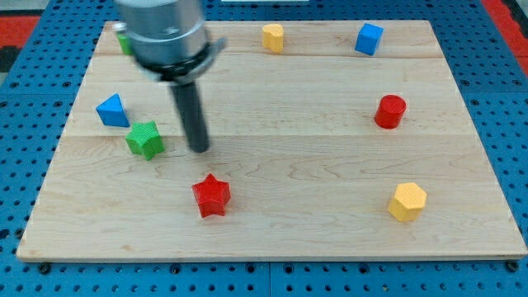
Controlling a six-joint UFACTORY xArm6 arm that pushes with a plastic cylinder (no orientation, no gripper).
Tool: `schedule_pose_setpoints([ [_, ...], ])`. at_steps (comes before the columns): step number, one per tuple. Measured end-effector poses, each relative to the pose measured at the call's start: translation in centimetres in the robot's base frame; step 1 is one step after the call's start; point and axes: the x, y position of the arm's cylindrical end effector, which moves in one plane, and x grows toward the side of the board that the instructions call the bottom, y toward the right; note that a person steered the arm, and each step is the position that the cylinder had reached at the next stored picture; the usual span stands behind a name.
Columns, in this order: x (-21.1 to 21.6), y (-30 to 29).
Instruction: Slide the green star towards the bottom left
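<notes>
Green star (pixel 145 139): set at nine o'clock of the tip (pixel 199 149), just beside, for a push toward seven o'clock. No hand is fitted; its state cannot be told.

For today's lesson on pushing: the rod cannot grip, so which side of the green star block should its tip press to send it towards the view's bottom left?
Press the green star block on its upper-right face. My tip sits just right of it, slightly low, so it should first move up a little, then push diagonally. The star's notched sides may make it swivel, so aim through its centre.

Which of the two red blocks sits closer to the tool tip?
The red star, just below my tip; the red cylinder lies far off at the view's right.
</notes>
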Motion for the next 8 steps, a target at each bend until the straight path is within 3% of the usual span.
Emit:
schedule_pose_setpoints([
  [1,-2.9,-3.3],
  [2,-2.2,-11.2],
  [3,1.7,-14.1],
  [4,5.7,-13.7],
  [5,5.6,-10.5],
  [6,8.9,-9.2],
  [8,9.7,-13.2],
])
